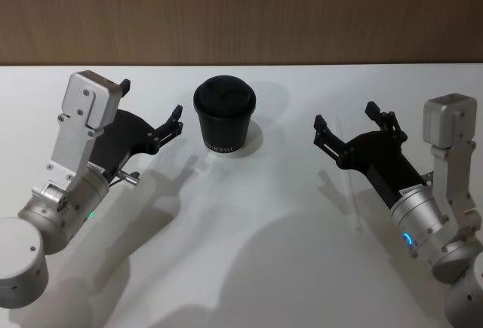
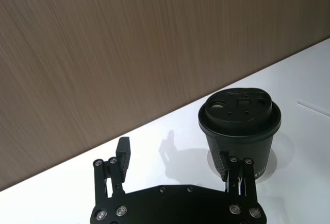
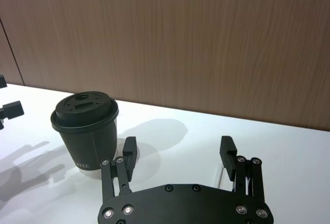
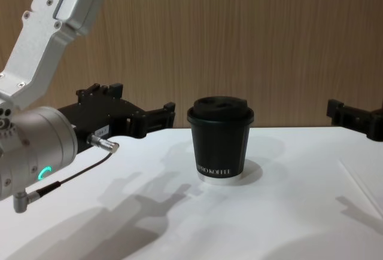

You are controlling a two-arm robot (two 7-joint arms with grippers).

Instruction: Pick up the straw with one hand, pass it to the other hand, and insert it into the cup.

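The black lidded cup (image 1: 224,121) stands upright on the white table, at the back centre between the two arms. The white straw (image 1: 355,207) lies flat on the table right of the cup, faint against the surface, and it shows as a thin line (image 4: 359,182) in the chest view. My right gripper (image 1: 346,115) hovers open above the straw's far end, nothing between its fingers. Left of the cup, my left gripper (image 1: 151,100) is open and empty, its near fingertip a short gap from the cup (image 2: 240,131).
A brown wood-grain wall (image 1: 241,11) runs along the table's back edge behind the cup. A thin grey cable with a metal plug (image 4: 105,143) hangs at the left wrist. The white table (image 1: 241,268) stretches toward me in front of the cup.
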